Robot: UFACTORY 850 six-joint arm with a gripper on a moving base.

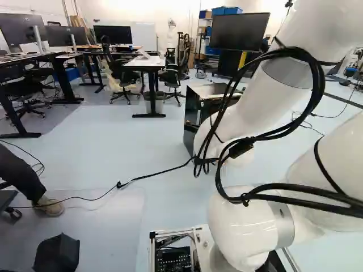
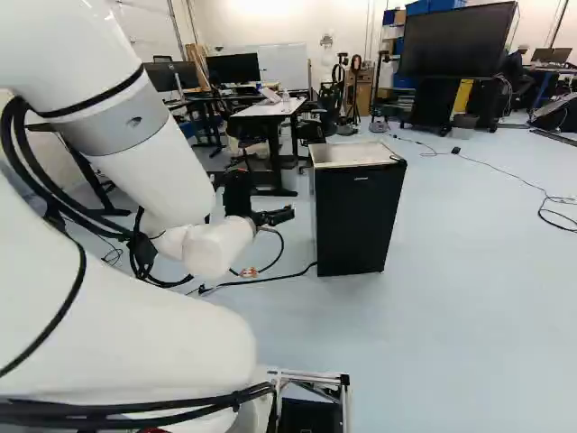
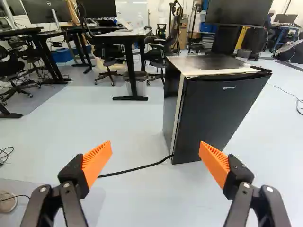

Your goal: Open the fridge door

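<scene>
Facing closed fridge, claw open

I've got the fingers spread, orange pads well apart. Fridge stands upright on the floor, ahead of the claw and off toward one finger; right base view puts it just right of the middle. Its door sits flush against the body. Black cable runs along the floor to the fridge's foot. Table is beyond the fridge. In the left base view my arm partly covers the fridge.
</scene>
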